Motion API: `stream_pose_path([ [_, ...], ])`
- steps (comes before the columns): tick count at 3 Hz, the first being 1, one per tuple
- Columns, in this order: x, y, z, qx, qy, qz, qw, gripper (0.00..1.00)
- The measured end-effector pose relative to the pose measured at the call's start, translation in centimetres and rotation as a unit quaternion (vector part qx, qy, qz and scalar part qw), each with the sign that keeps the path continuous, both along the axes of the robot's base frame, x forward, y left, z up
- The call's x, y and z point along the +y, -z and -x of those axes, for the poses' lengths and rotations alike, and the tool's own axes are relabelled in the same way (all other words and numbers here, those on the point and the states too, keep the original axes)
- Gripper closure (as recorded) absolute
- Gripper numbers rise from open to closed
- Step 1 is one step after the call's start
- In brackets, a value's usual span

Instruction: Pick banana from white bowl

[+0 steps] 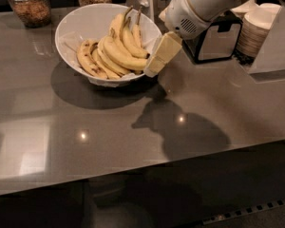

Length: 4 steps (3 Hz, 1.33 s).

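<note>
end effector (157,61) at right rim of white bowl (80,20) | spread or pressed: spread | banana (121,56) inside

a: what's covered?
b: the gripper (157,60), at the white bowl's (85,20) right side, hides part of that rim.
a: anything cut off?
b: the far-left jar (29,4) and the arm (204,4), both by the top edge.

Bowl (85,14) toward the back left of the surface (133,141), bananas piled in it, the banana (123,58) along the pile's right side. Hand (157,60) at the bowl's right rim, just beside that banana's end. Jar (31,4) behind-left of the bowl; stacked cups (255,32) far right.
</note>
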<state>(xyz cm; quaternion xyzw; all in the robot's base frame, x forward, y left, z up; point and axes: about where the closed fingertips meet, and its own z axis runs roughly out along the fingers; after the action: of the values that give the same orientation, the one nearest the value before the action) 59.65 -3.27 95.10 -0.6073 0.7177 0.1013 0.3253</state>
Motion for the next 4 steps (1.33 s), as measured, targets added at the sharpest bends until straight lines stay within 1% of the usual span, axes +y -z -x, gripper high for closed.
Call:
stream_pose_path([
  [1, 0.9, -0.1, -0.5, -0.011, 0.004, -0.017, 0.9998, 0.00],
  [2, 3.6, -0.2, -1.8, -0.023, 0.002, -0.053, 0.9983, 0.00],
  [3, 6.7, 0.0, -3.0, -0.022, -0.008, -0.083, 0.9963, 0.07],
  [4, 8.7, 0.7, -3.7, -0.014, -0.014, -0.100, 0.9948, 0.22],
])
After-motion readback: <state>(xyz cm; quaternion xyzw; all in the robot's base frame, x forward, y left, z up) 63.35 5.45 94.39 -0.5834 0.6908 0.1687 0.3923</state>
